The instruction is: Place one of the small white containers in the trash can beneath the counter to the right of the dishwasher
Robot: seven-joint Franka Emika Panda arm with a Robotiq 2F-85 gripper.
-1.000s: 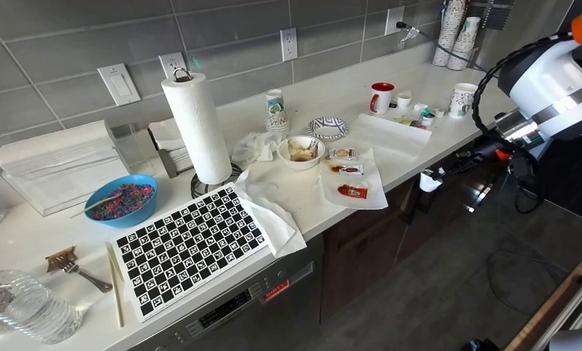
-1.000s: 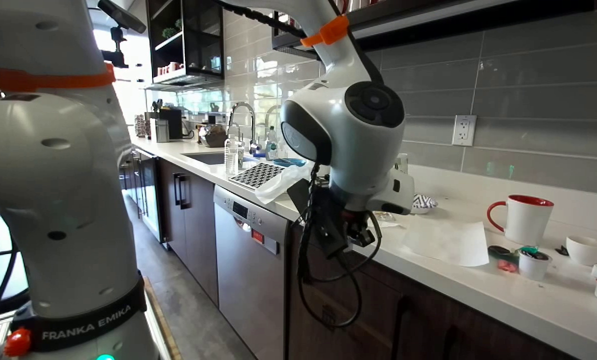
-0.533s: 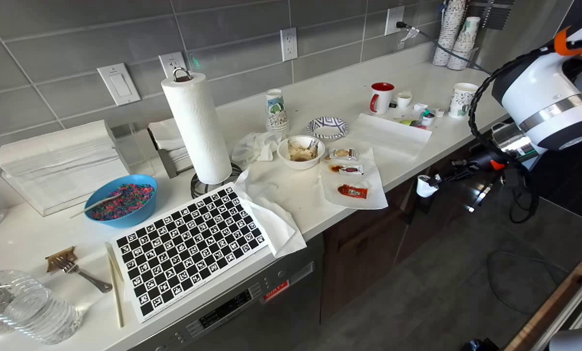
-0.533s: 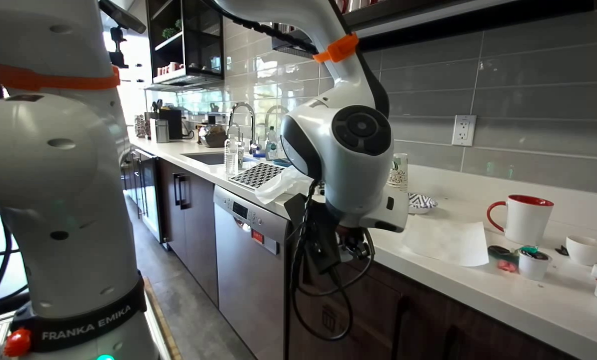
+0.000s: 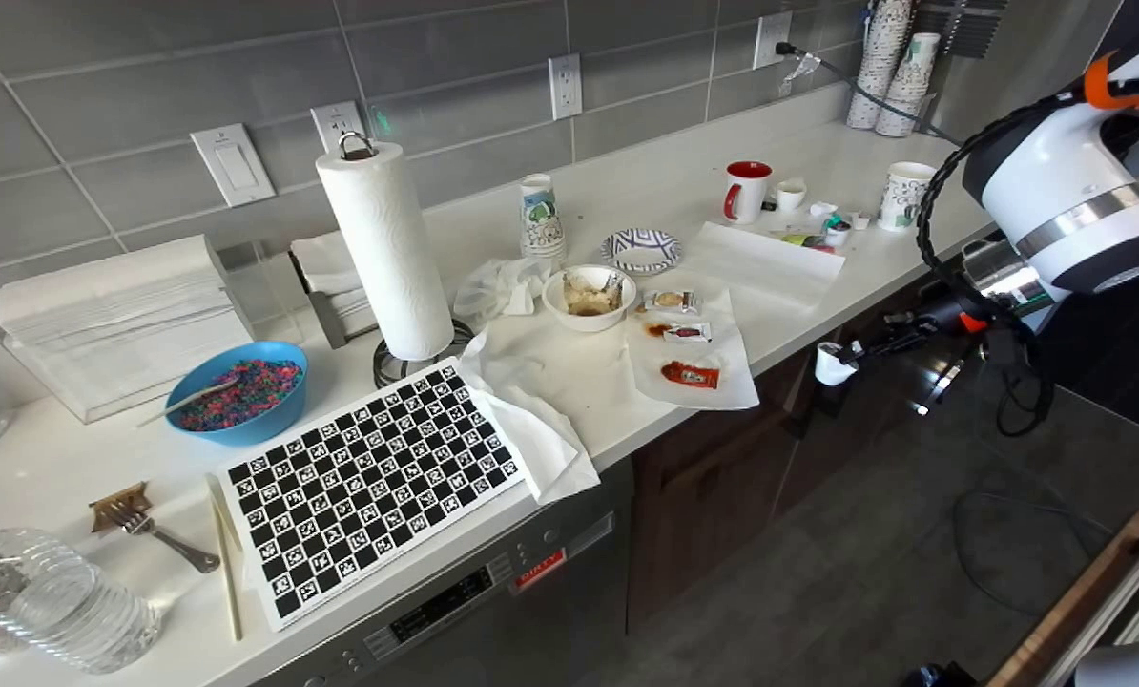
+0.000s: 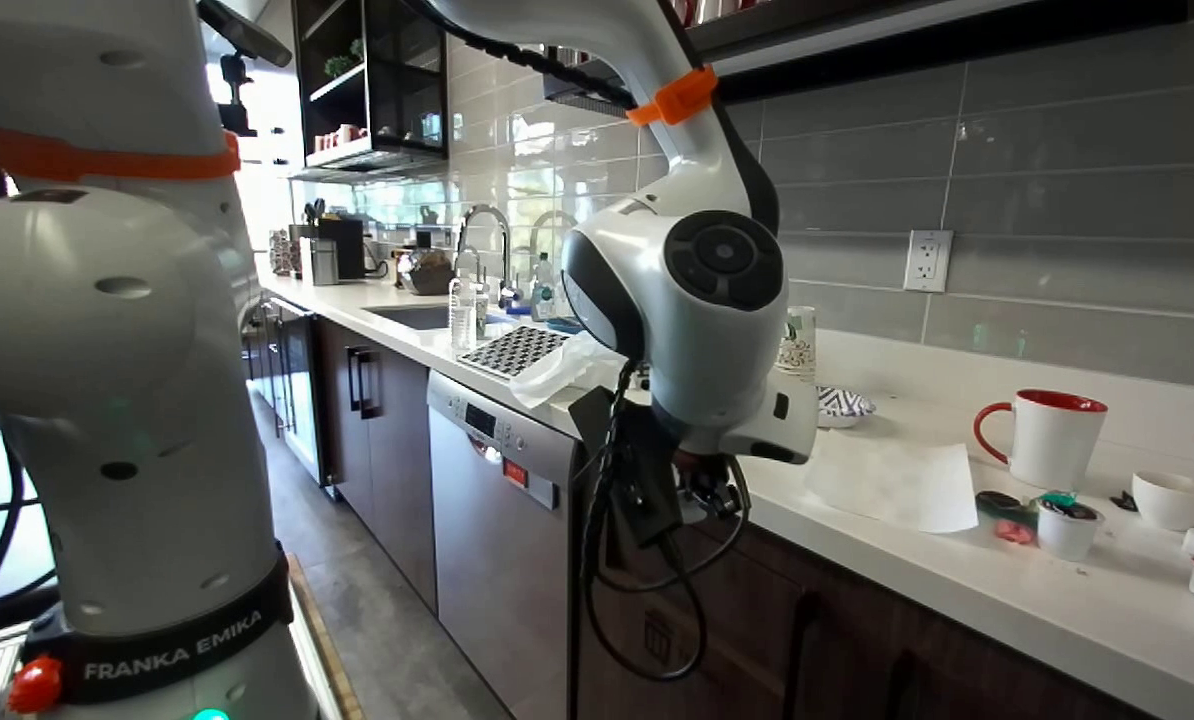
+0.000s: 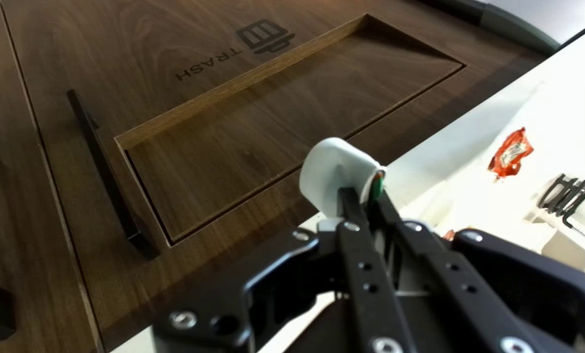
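My gripper [image 7: 363,198] is shut on a small white container [image 7: 332,169] by its rim; a bit of green and red shows at its opening. In an exterior view the gripper [image 5: 854,355] holds the container [image 5: 831,365] in front of the dark cabinet fronts, below the counter [image 5: 593,386] edge. In the wrist view it overlaps one edge of a slot [image 7: 273,122] in the cabinet front marked TRASH [image 7: 209,64]; the gap between them is hard to judge. The can itself is hidden. The grey dishwasher [image 6: 502,560] stands beside this cabinet. Other white containers [image 6: 1067,530] sit on the counter.
A white mug with red inside [image 6: 1057,440], white papers [image 6: 897,485] and ketchup packets [image 5: 691,374] lie on the counter. A black cabinet handle [image 7: 109,171] sticks out near the slot. A loose cable [image 6: 697,640] hangs below the wrist.
From one second to half a second ago, the gripper and container shifted slightly left and down in both exterior views, and the container tilted. Since then nothing has visibly moved.
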